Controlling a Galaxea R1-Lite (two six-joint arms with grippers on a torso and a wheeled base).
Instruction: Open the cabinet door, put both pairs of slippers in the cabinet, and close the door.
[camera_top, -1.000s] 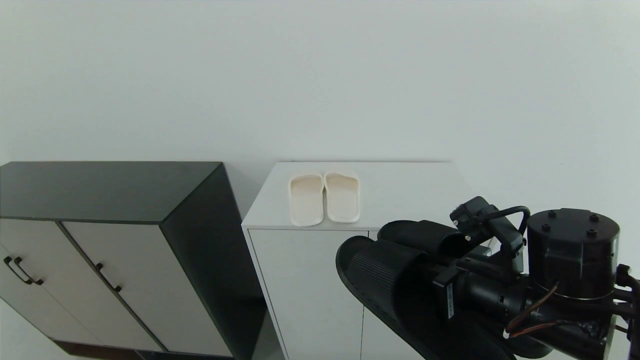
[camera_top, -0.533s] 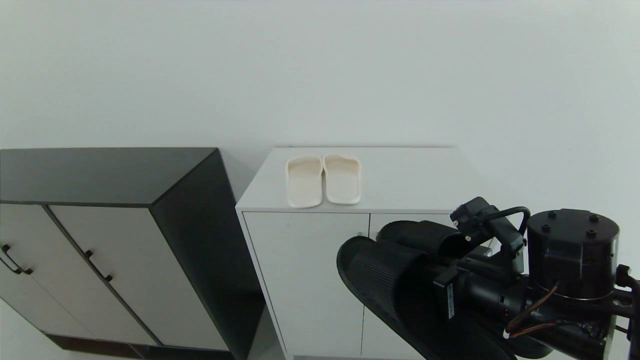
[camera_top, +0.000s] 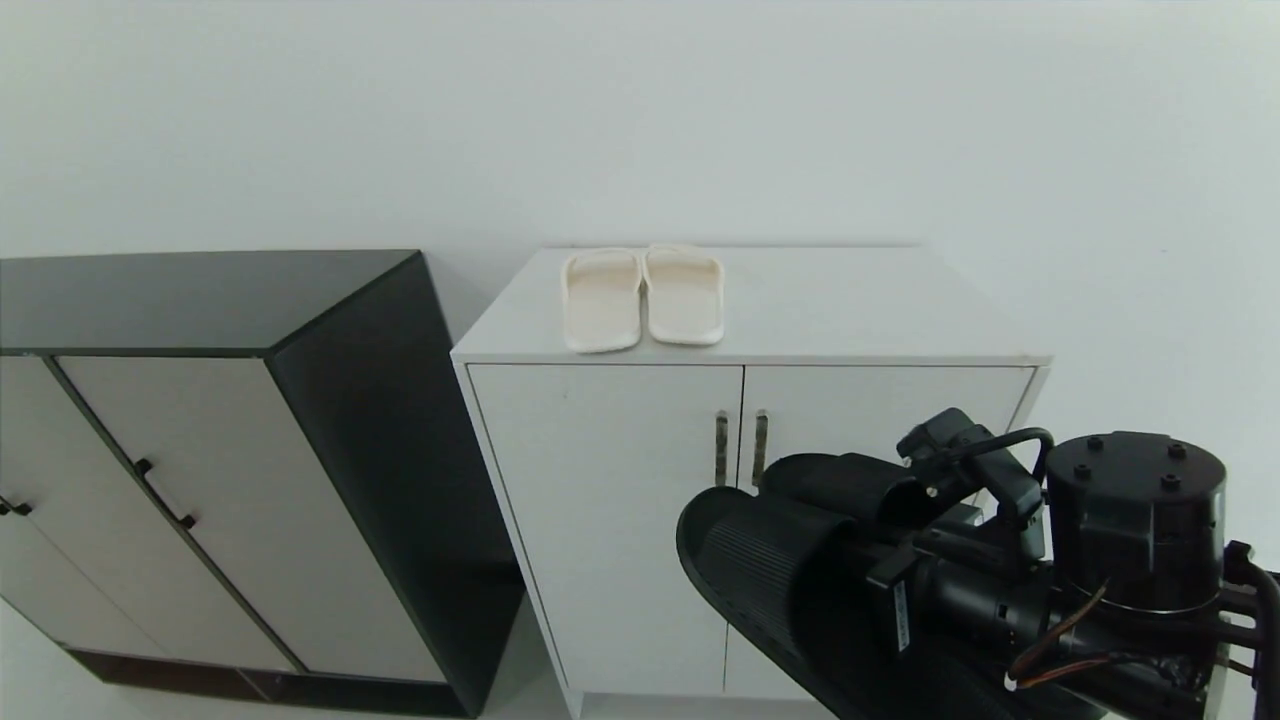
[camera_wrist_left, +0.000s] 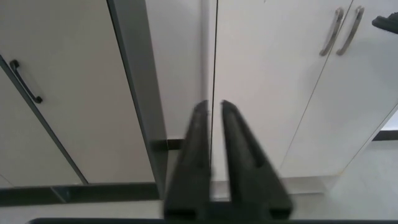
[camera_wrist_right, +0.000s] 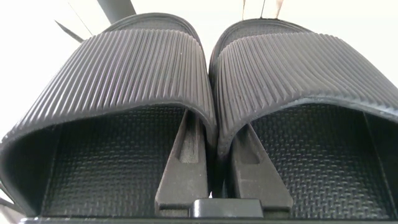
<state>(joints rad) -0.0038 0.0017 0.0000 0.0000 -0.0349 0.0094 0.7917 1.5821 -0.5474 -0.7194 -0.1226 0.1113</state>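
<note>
A cream pair of slippers (camera_top: 642, 298) lies side by side on top of the white cabinet (camera_top: 600, 520), near its front edge. Both cabinet doors are closed, with two metal handles (camera_top: 740, 448) at the middle seam. In front of the right door my right gripper (camera_wrist_right: 214, 155) is shut on the black ribbed slippers (camera_top: 790, 560), pinching the two inner walls of the pair (camera_wrist_right: 124, 68) together. My left gripper (camera_wrist_left: 213, 107) is slightly open with nothing in it, low and facing the gap between the two cabinets; the handles (camera_wrist_left: 342, 30) lie off to its side.
A black cabinet (camera_top: 200, 300) with grey doors and dark handles stands left of the white one, a narrow gap between them. A plain white wall is behind both. There is open floor in front of the cabinets.
The whole head picture has shifted, so the camera has moved: the white cabinet's doors and handles now show. The right gripper still holds the black slippers the same way.
</note>
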